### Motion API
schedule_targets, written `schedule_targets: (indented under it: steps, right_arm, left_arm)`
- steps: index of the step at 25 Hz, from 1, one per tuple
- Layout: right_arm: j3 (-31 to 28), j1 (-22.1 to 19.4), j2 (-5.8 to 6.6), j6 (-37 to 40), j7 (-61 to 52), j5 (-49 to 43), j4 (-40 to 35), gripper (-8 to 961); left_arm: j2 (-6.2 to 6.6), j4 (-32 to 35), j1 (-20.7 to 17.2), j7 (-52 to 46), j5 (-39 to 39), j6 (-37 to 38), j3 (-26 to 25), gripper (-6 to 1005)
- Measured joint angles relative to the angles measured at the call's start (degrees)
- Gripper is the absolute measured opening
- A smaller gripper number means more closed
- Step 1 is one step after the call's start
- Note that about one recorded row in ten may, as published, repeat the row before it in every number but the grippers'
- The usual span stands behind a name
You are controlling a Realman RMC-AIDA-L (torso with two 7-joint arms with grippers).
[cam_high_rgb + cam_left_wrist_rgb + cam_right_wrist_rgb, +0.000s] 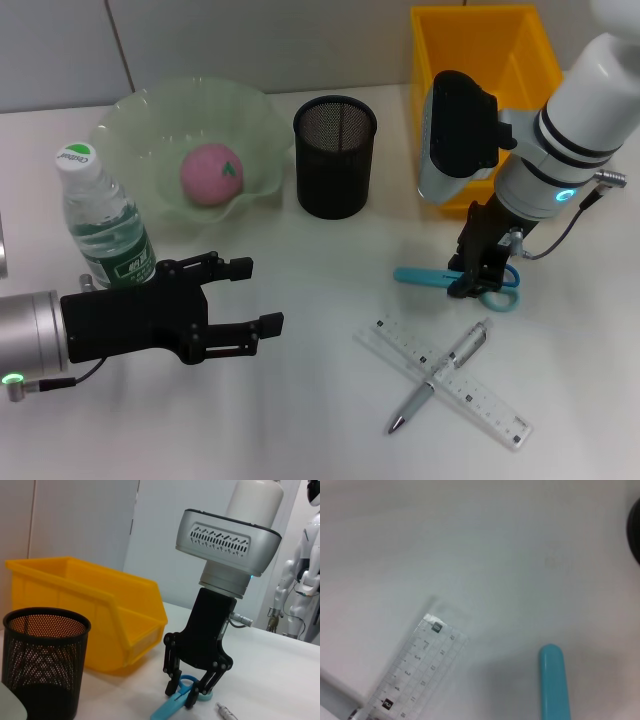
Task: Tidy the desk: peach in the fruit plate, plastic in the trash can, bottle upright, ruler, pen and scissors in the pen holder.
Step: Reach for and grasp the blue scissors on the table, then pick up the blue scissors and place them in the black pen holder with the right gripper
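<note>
Nearest the robot, a clear ruler lies flat on the white desk with a silver pen crossed over it. At the left, the left gripper hovers with its black fingers spread apart and nothing between them, just in front of an upright water bottle. Farther right, the right gripper stands down over the blue scissors, its fingers set on either side of the handle end; the left wrist view shows them about the blue handles, though a firm grip cannot be told. Beyond, a pink peach sits in the pale green fruit plate, beside the black mesh pen holder. A yellow bin stands at the far right.
</note>
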State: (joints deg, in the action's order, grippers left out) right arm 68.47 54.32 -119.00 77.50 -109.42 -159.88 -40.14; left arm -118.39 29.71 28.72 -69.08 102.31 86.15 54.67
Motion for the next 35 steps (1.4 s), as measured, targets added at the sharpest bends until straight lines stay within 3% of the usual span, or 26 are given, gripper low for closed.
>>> schedule_targets:
  steps: [9, 23, 35]
  right_arm:
    - [-0.2, 0.0, -0.05, 0.4, 0.0, -1.2, -0.3, 244]
    - [-4.9, -2.2, -0.03, 6.9, 0.3, 5.1, -10.1, 222]
    - [-5.3, -12.4, 0.01, 5.0, 0.9, 25.8, -16.1, 224]
  left_arm:
    - [0.0, 0.0, 0.2, -0.1, 0.0, 0.1, -0.1, 845]
    - [0.03, 1.1, -0.2, -0.7, -0.2, 0.8, -0.2, 845]
    - [-0.24, 0.8, -0.7, -0.3, -2.4, 2.9, -0.9, 845]
